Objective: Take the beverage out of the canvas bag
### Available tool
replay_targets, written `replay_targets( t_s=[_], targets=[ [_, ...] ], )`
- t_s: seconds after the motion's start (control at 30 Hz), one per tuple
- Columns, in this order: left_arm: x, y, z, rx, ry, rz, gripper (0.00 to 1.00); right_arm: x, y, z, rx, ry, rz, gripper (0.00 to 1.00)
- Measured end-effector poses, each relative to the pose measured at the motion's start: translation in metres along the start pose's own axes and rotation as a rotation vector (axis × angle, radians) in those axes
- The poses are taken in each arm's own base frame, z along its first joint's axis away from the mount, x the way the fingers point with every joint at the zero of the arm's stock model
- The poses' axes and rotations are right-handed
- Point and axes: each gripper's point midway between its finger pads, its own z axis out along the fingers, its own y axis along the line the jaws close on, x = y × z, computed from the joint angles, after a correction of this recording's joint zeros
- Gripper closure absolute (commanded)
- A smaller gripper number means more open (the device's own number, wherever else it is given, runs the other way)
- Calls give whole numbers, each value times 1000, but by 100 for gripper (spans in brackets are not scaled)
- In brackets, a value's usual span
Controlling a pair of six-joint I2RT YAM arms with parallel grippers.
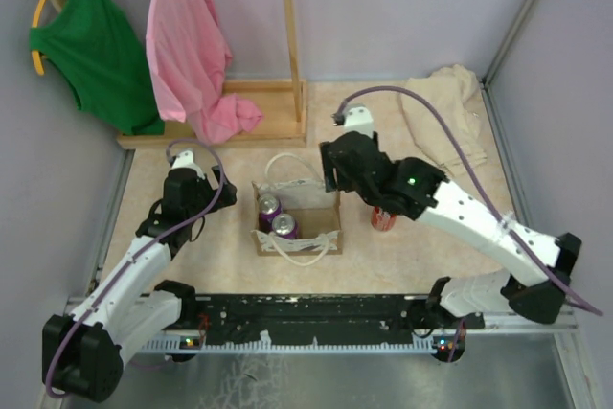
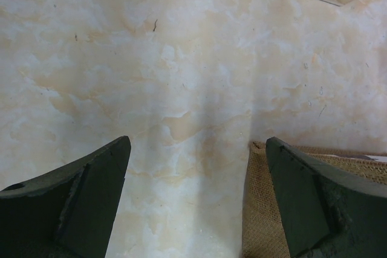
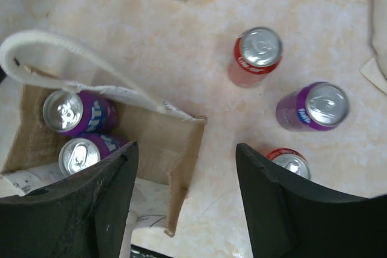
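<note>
My right pincer [image 3: 185, 152] hangs spread over a corner of the canvas bag [image 3: 163, 143]. To its left the bag mouth lies open above two purple cans [image 3: 63, 110], and a white rope handle [image 3: 91, 58] arches along the back rim, clear of that way in. To its right three loose cans [image 3: 257, 52] stand apart on the bench [image 3: 151, 40], with gaps between them. My left pincer [image 2: 196, 143], also spread, faces bare bench, and the bag wall stands just by its right finger.

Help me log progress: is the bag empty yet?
Not empty. Two purple cans stand upright inside the bag; three other cans stand on the table outside it.
</note>
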Motion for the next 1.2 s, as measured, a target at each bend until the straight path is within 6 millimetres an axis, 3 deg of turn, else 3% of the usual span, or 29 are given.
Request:
replay_targets(
  t_s=[0.1, 0.23, 0.37, 0.47, 0.6, 0.87, 1.2],
  targets=[
    [0, 0, 0, -2, -1, 0, 1, 13, 32, 17, -42, 51, -119, 35],
    [0, 1, 0, -7, -3, 1, 1, 52, 70, 40, -114, 157, -258, 35],
    [0, 2, 0, -8, -3, 1, 1, 74, 95, 44, -204, 218, -301, 34],
    [-1, 1, 0, -8, -3, 1, 1, 81, 108, 43, -275, 235, -291, 27],
    [0, 2, 0, -8, -3, 0, 1, 101, 121, 46, -339, 295, -299, 16],
    [0, 2, 0, -9, -2, 0, 1, 157, 133, 62, -382, 462, -372, 5],
    [6, 4, 3, -18, 14, 3, 1, 163, 138, 63, -414, 479, -387, 1]
  ],
)
